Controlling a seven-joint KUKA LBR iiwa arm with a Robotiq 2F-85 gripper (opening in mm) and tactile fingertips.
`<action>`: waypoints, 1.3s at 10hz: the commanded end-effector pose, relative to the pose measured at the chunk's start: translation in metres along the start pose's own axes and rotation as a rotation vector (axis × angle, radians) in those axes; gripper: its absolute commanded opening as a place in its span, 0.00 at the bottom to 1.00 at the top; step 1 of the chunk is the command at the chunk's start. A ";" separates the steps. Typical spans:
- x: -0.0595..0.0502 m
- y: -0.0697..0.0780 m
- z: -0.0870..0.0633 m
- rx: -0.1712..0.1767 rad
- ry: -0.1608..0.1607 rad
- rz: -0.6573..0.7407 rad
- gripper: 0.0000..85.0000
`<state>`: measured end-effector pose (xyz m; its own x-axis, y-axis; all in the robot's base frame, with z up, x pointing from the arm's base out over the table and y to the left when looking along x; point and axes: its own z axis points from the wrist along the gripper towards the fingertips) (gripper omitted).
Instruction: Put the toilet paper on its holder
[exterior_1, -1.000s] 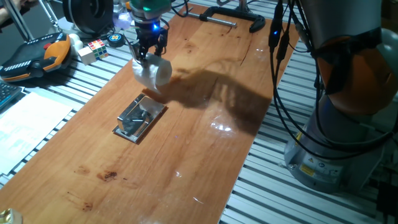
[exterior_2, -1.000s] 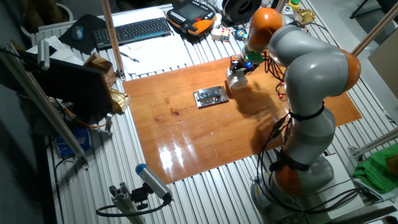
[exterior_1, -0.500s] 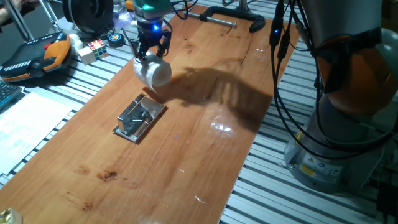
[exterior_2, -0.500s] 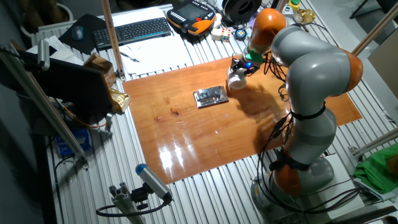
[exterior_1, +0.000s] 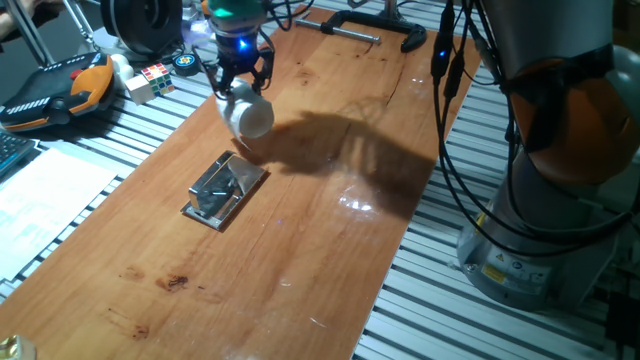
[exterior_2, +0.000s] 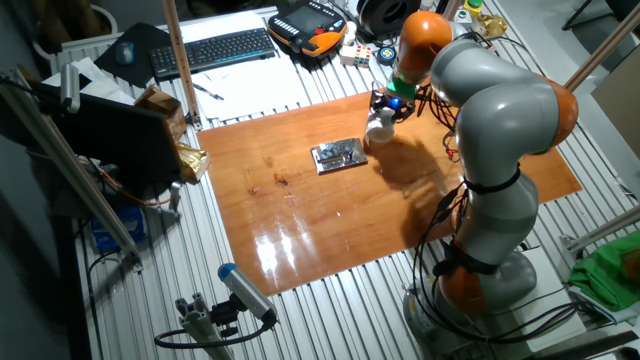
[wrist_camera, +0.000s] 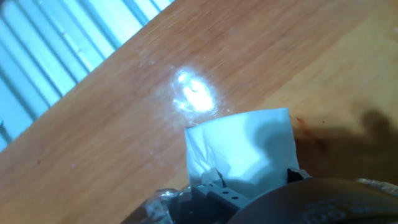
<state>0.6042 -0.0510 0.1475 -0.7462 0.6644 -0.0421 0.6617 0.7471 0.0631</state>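
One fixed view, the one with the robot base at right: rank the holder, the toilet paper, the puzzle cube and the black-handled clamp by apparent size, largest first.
1. Black-handled clamp, though it lies farthest from the camera
2. Holder
3. Toilet paper, held above the table
4. Puzzle cube

The last two look clearly different in size, so their order is sure.

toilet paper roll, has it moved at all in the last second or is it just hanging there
Yes. Held in the gripper, the toilet paper has turned with it; the holder has stayed put.
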 end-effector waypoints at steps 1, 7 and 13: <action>0.000 0.000 0.000 0.035 -0.054 0.865 0.01; -0.001 -0.001 0.002 0.032 -0.082 1.254 0.01; -0.001 -0.002 0.001 0.040 -0.099 1.304 0.01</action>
<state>0.6036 -0.0537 0.1460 -0.3817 0.9232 -0.0452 0.9194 0.3843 0.0833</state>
